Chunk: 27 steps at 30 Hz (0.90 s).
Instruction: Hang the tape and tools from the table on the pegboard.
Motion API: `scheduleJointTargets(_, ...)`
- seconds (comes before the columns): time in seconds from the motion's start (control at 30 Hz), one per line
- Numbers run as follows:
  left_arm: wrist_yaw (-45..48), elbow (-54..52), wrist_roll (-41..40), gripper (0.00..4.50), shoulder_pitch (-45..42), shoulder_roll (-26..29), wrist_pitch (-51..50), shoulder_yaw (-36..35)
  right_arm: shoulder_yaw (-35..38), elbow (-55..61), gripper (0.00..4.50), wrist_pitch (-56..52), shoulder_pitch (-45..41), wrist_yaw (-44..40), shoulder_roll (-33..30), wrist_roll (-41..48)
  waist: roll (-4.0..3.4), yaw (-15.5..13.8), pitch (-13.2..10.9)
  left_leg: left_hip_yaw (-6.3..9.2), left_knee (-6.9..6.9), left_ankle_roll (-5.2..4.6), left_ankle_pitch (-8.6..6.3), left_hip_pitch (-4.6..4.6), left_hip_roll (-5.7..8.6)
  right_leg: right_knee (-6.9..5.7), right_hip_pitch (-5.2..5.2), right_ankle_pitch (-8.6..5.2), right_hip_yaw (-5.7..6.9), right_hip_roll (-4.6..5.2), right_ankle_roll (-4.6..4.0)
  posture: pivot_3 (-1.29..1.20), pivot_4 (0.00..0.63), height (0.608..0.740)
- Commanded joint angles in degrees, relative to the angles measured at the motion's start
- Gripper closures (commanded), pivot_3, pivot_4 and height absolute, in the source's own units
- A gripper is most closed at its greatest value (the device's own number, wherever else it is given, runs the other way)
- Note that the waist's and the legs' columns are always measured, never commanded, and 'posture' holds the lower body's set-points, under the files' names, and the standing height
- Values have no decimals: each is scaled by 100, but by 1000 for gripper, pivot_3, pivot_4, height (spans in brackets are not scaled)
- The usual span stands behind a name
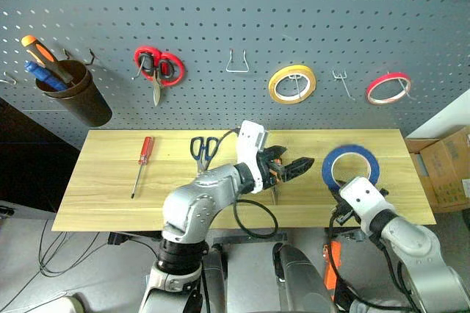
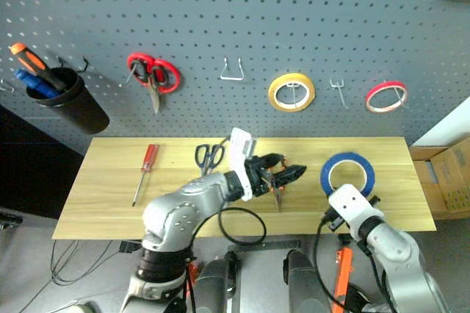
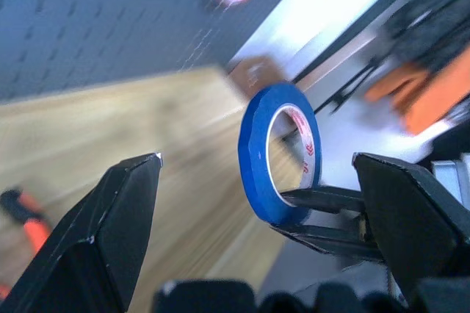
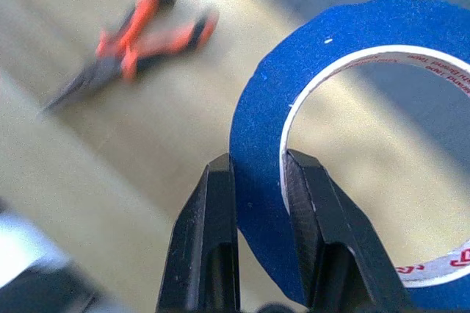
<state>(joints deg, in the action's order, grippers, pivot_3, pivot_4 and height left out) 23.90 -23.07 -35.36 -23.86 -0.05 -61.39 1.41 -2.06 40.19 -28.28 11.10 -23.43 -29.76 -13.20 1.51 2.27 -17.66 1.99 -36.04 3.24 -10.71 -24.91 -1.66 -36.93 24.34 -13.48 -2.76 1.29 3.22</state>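
The blue tape stands upright over the right end of the table, with my right gripper shut on its lower rim. My left gripper hovers open at the table's middle, pointing toward the tape. The orange-and-black pliers lie on the wood just under it. The dark-handled scissors and the red-handled screwdriver lie further left. The dark grey pegboard rises behind the table.
On the pegboard hang a brown cup with screwdrivers, red scissors, a yellow roll and a red roll. Bare hooks sit between them. A cardboard box stands to the right of the table.
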Motion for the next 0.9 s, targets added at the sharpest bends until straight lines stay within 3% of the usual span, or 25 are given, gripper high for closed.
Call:
scheduleJointTargets(0.03,-76,-530,-803,0,-42,74,-531,-467,-71,383,3952,170,-174,317,39,-452,21,0,13,3,-3,-1,1,0,1,0,-4,-1,1,0,-2,-64,249,740)
scheduleJointTargets(0.33,-604,-638,-2179,0,-242,674,-1151,-1750,-363,-352,3952,1409,-1266,641,1,-909,37,-4,100,21,5,-1,2,0,-1,-8,-7,18,19,-5,21,-22,195,740)
scheduleJointTargets(0.9,-1101,-752,-2428,0,129,862,-573,-1289,273,-2563,3952,2690,-2197,578,-268,-292,60,-73,181,28,-9,0,12,10,0,-20,-26,42,22,-7,-15,8,189,740)
